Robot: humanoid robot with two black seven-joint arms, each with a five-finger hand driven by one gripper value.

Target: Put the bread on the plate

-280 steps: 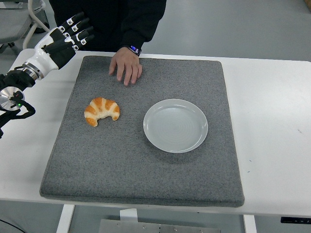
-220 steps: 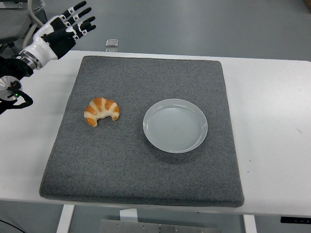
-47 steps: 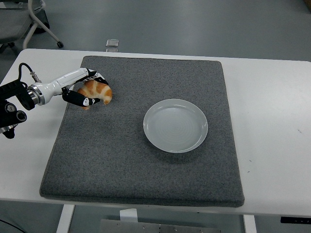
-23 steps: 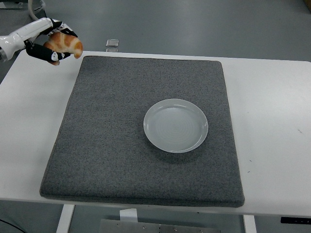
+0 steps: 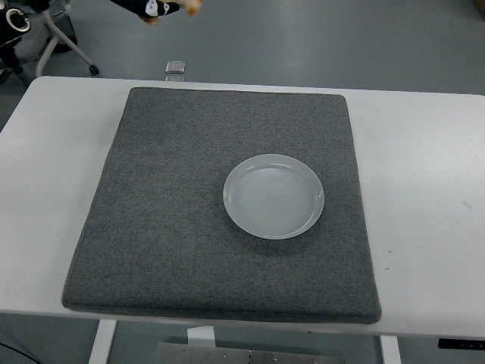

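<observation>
Bread (image 5: pixel 194 7) rides high, pinched in the left hand's (image 5: pixel 155 6) fingers; the plate (image 5: pixel 273 196) sits bare, placement remaining.

A rough, matt grey felt-like mat (image 5: pixel 189 227) is being shown lying on the smooth white table (image 5: pixel 424 189). On the mat, a glossy pale plate (image 5: pixel 273 196), seemingly glazed ceramic, is being lit with soft reflections.
</observation>
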